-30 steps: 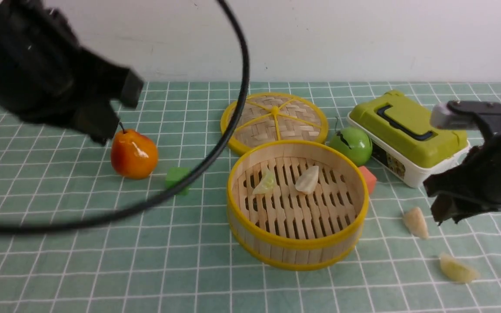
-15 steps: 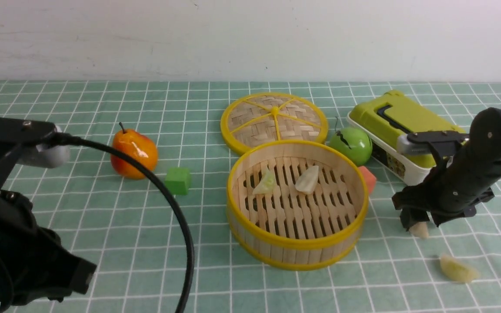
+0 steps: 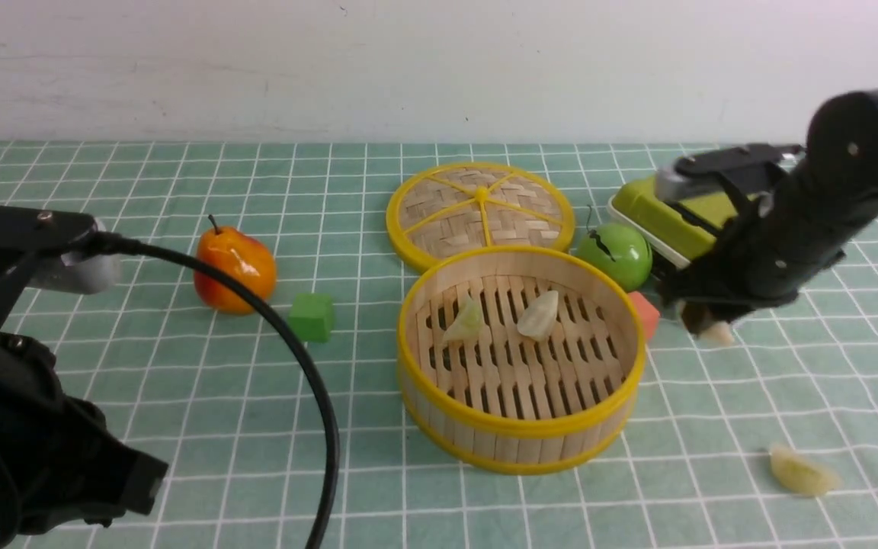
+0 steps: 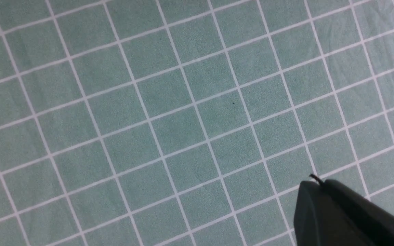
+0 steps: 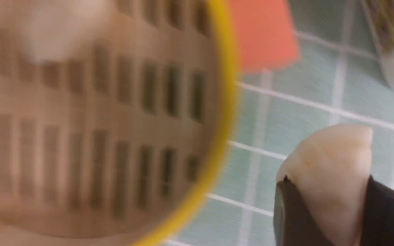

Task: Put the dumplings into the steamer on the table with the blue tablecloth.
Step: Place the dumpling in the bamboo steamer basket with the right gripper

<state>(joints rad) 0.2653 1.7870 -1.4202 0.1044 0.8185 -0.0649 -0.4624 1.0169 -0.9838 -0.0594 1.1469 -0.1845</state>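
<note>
Moved: over the last half-second our right claw [image 3: 702,324] has lifted off the cloth [image 3: 180,381] with a dumpling [image 3: 716,332] and swung up and toward frame centre; our left claw [image 4: 315,184] has stayed at lower left.
Right claw: pinching the dumpling by one end; the right wrist view shows most of it poking out past the jaws.
Held dumpling: in the air, right of centre in the front view, just outside the steamer [image 3: 519,431] rim, near the orange cube [image 3: 646,313].
Steamer: frame centre, with two dumplings [image 3: 463,320] [image 3: 539,315] on its slats.
Last dumpling: [image 3: 802,473] on the cloth at lower right, well apart from the steamer.
Left claw: closed on nothing, over bare cloth.
Risk, slip: we judge the hold shallow, and the glossy skin could slide out during a quick swing.
Risk, early drop: we are not yet over the slats; letting go now lands it on the cloth or the cube.
Risk, rim: carrying too low could clip the yellow rim, shove the steamer or knock the dumpling loose.
Risk, neighbours: the arm passes near the apple [image 3: 614,255] and box [image 3: 668,210] and could nudge them.
</note>
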